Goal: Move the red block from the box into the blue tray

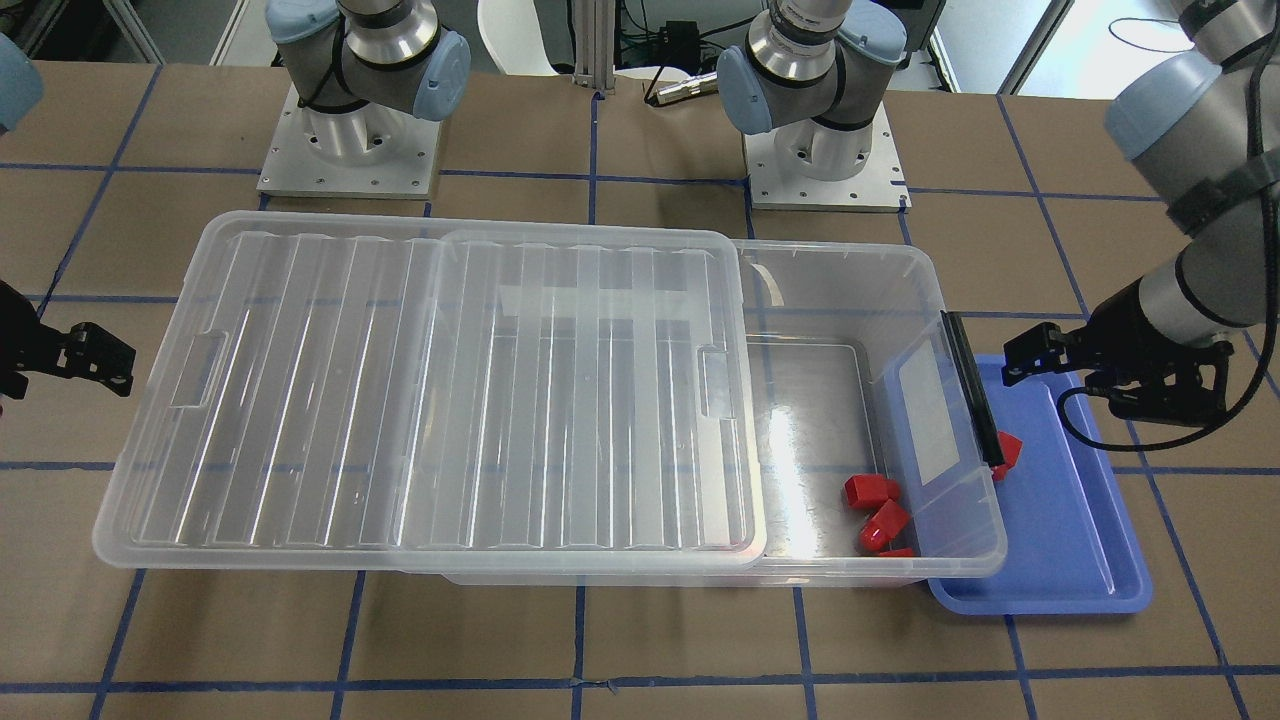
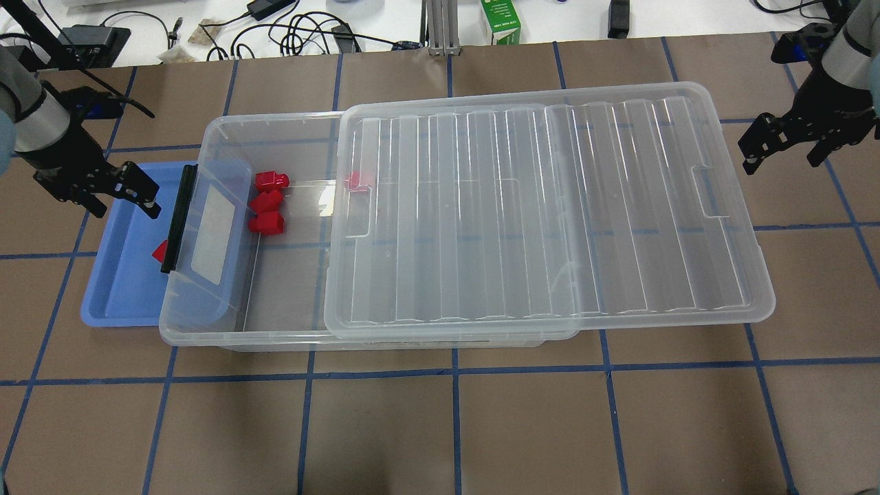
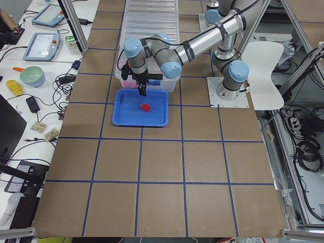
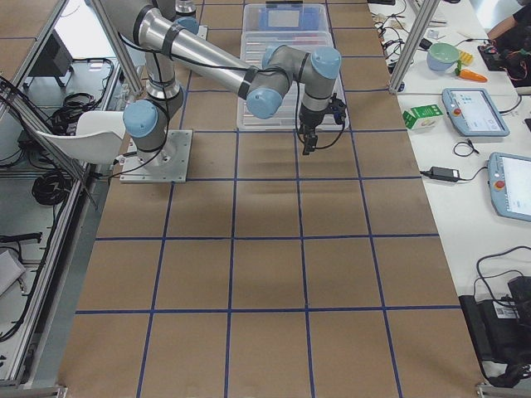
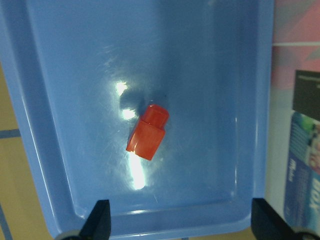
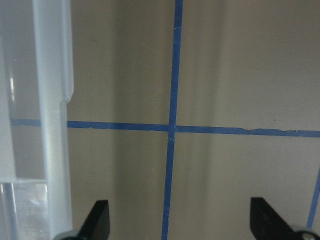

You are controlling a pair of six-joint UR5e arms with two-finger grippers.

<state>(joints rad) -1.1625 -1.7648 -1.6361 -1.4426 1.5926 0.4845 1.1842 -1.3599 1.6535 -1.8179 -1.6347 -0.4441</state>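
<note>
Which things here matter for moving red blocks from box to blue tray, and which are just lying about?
Job: red block, blue tray, box, lid, other blocks, left gripper.
Lying about: green carton, cables, bowl, tablets.

You see: red block (image 5: 147, 134) glossy smooth plastic | blue tray (image 5: 70, 75) smooth plastic, shiny glare | box (image 2: 206, 330) clear translucent plastic, lid (image 2: 550, 206) ribbed | table (image 2: 536, 426) matt brown, paper-like.

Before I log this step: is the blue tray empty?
Not empty: one red block lies loose inside the blue tray.
</note>
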